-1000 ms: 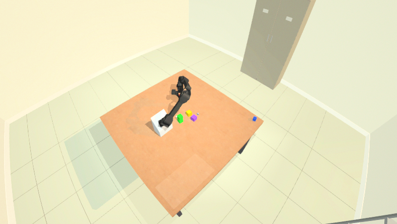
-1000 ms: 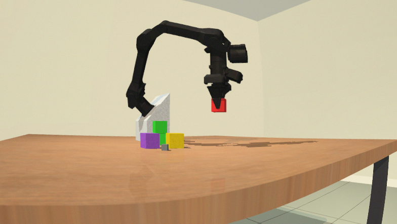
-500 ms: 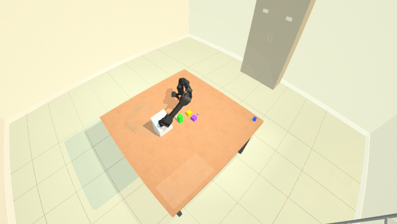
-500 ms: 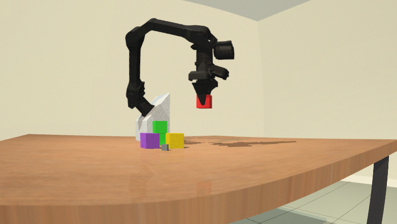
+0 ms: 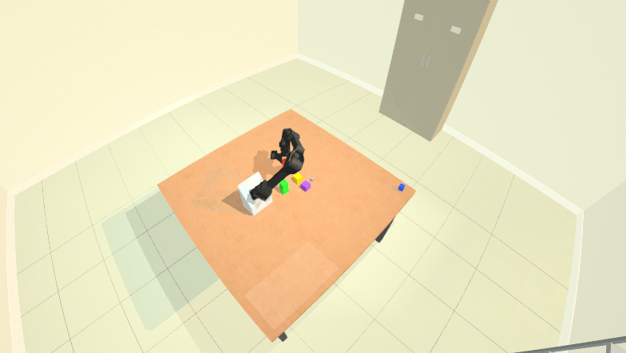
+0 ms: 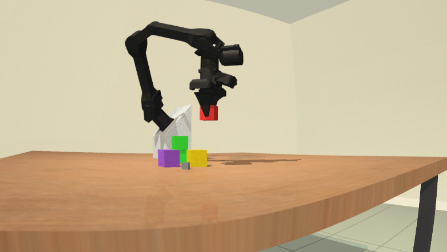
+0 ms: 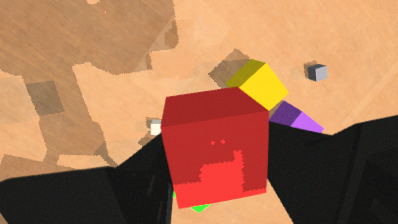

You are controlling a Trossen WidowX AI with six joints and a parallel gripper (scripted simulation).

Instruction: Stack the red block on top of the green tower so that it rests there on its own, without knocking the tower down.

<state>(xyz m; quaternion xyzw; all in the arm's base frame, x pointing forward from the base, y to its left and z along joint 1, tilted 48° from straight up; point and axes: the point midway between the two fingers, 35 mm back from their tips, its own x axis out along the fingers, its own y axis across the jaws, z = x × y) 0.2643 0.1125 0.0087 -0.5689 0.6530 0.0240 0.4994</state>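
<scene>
The red block (image 5: 283, 162) (image 6: 213, 113) (image 7: 217, 145) is held in the air between the fingers of my gripper (image 6: 208, 112), which is shut on it. In the exterior view the block is higher in view than the top of the green tower and to its right, not touching it. The green tower (image 5: 283, 187) (image 6: 179, 142) (image 7: 200, 208) stands upright, two blocks high. Its lower part is partly hidden behind other blocks in the exterior view. In the wrist view only small bits of green show beneath the red block.
A yellow block (image 5: 298, 178) (image 6: 198, 158) (image 7: 267, 87) and a purple block (image 5: 306, 185) (image 6: 168, 158) (image 7: 305, 122) stand close to the tower. A small grey cube (image 5: 311, 179) (image 6: 185, 166) (image 7: 320, 73) lies near them. A blue block (image 5: 401, 187) is at the table's far right corner.
</scene>
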